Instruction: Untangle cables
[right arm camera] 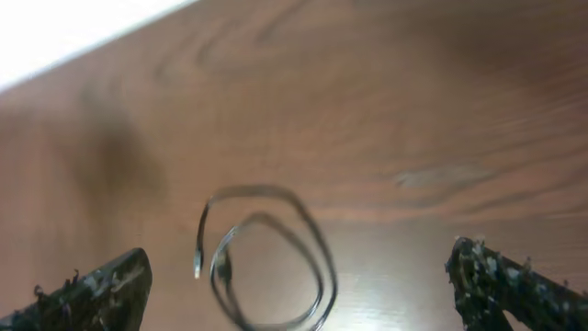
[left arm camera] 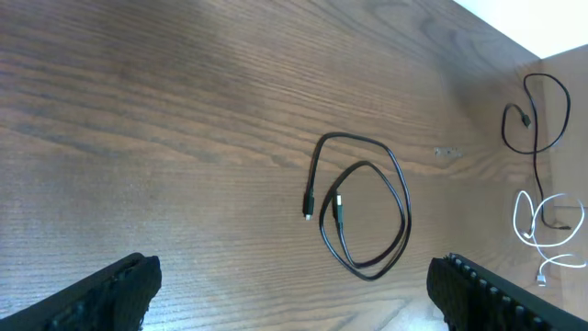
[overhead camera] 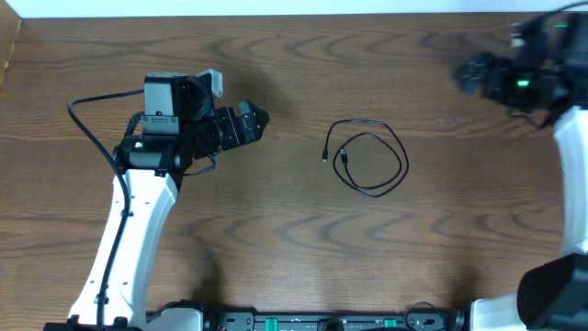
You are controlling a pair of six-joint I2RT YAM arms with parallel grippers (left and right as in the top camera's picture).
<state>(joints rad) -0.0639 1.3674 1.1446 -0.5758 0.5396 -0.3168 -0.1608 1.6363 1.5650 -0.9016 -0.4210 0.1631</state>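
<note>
The coil (left arm camera: pixel 407 216) lies mid-worktop (overhead camera: pixel 276 239), a little toward the right edge. It looks like one black cord wound about twice and lying flat. Its oval runs slantwise, from far-left to near-right. Both plugs sit on its left side with the outer one's tip toward the near edge and the inner one's toward the far edge. The turns lie close together, so I judge that a pinch could catch two strands at once and drag the whole loop instead of opening it. The cord is thin and lies flush on the wood, so tips could scrape the worktop or let it slip.

The left pincer (overhead camera: pixel 257 119) hangs well apart from the coil, toward the left edge and slightly farther back. It is spread wide, holds nothing, and points at the coil.

By the right edge, seen only in the left wrist view, a second black cord (left arm camera: pixel 537 175) loops with its long tail running toward the near edge. That tail seems to cross into the white cord (left arm camera: pixel 517 219), which is bunched in small loops. Whether they are truly snagged I cannot tell. Lifting one may haul the other along, perhaps over the edge.

The right pincer (right arm camera: pixel 299 262) is toward the far-right corner, also gaping wide and empty. Its view is blurred and frames the same coil. If both arms reach for the coil, they could meet over it.
</note>
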